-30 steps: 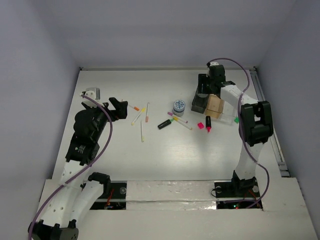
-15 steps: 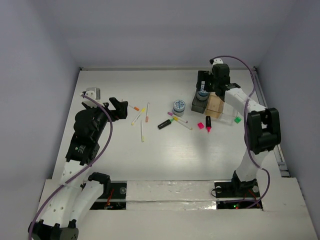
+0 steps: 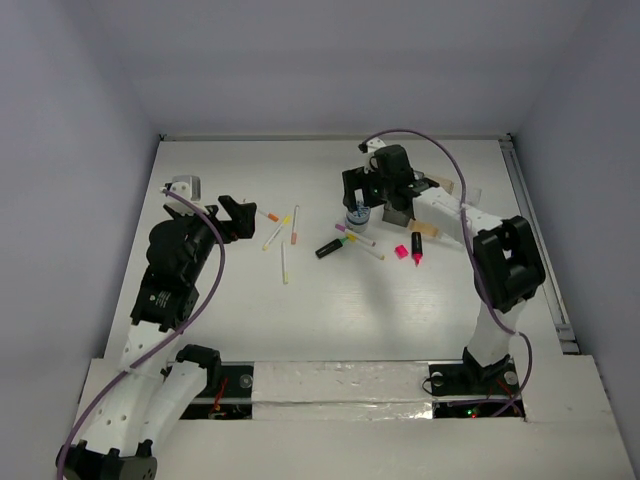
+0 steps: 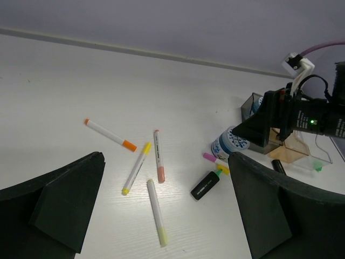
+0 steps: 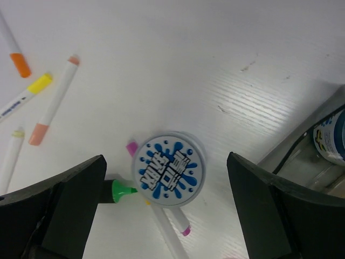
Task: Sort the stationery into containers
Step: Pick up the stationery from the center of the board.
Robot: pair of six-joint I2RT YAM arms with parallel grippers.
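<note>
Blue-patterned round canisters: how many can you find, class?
2. The loose canister stands on the table among pens; the stored canister sits inside the tray. More could be hidden.

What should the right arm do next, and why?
Probably lower the right hand straight down around the blue-topped canister, then close. The hand is open, and the canister sits centred between its fingers, standing on the table outside the tray.

Plain grey walls enclose a white table.
</note>
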